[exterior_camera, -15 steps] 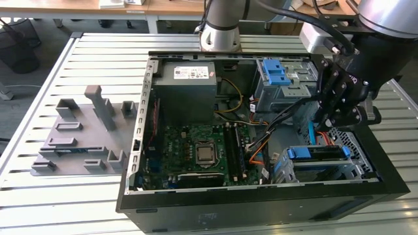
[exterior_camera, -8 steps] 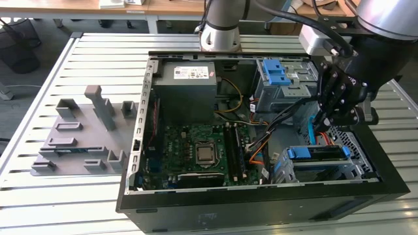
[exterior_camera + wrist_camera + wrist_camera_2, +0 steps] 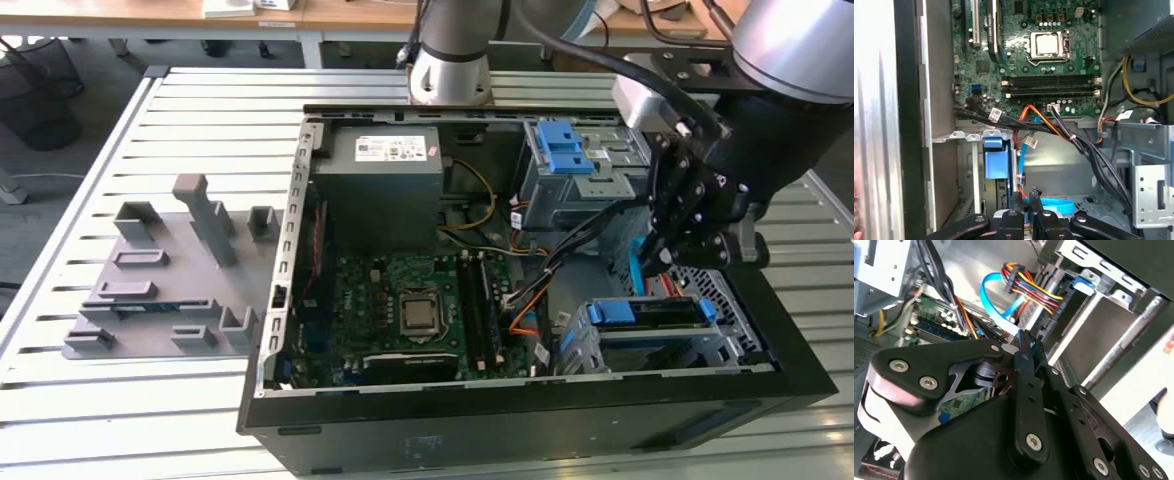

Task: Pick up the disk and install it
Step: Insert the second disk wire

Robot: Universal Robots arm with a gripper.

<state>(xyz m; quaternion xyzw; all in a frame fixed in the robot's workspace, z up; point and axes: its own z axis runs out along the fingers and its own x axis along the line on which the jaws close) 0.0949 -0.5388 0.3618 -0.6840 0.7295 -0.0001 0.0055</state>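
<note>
The disk (image 3: 651,314) lies in the lower drive cage at the front corner of the open computer case (image 3: 287,300), on the exterior view's right. Blue carrier rails show at its ends. The first wrist view shows the blue carrier end (image 3: 995,159) sitting in the cage. My gripper (image 3: 657,262) hangs just above the disk, inside the case. Its thin black fingers are together in both wrist views (image 3: 1027,194) (image 3: 1026,342), with a blue flat cable between them.
A grey power-supply box (image 3: 378,165) fills the case's far corner. A blue latch on a metal cage (image 3: 571,150) is beside it. The motherboard (image 3: 407,310) and black cable bundles (image 3: 1089,150) lie near the fingers. A grey fixture plate (image 3: 160,275) rests outside.
</note>
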